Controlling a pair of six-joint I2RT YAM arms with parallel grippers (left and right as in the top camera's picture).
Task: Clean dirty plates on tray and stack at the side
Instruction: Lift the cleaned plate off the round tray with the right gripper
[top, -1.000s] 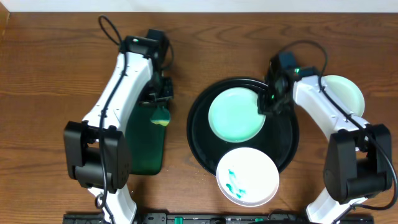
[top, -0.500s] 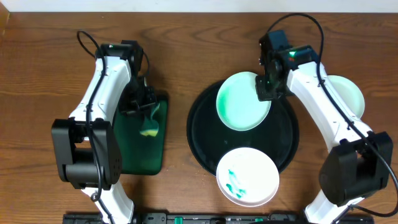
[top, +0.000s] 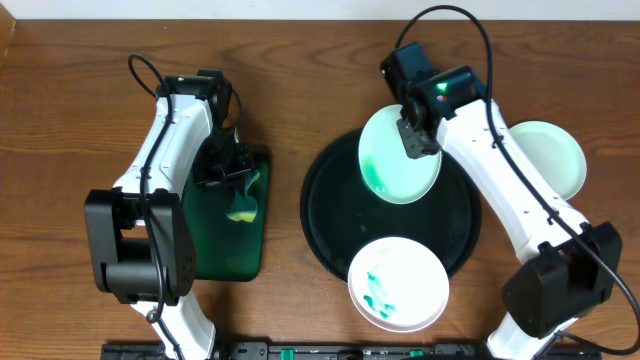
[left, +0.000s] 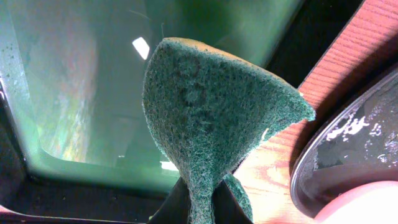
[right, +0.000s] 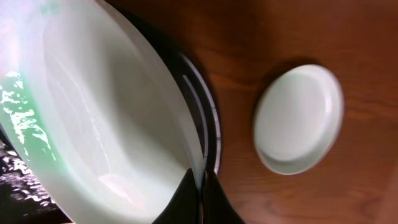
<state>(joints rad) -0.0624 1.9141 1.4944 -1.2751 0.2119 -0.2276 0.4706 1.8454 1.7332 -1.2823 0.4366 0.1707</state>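
Observation:
My right gripper (top: 412, 140) is shut on the rim of a pale mint plate (top: 398, 160) and holds it tilted above the back of the black tray (top: 320, 215). In the right wrist view its fingers (right: 200, 186) pinch that plate's edge (right: 93, 124). A second plate (top: 397, 283) with teal smears lies on the tray's front rim. The third plate (top: 553, 158) rests on the table to the right (right: 298, 118). My left gripper (top: 228, 172) is shut on a green and yellow sponge (top: 241, 205), which hangs pinched (left: 211, 118) above the green tray.
A dark green rectangular tray (top: 225, 245) lies left of the black tray, under the sponge. Bare wood shows between the two trays. The black tray's wet rim (left: 354, 155) appears at the right of the left wrist view. Cables arch behind both arms.
My right gripper has lifted the mint plate off the tray, tilted it and carried it toward the back. The left arm swung the sponge left over the green tray, then held still.

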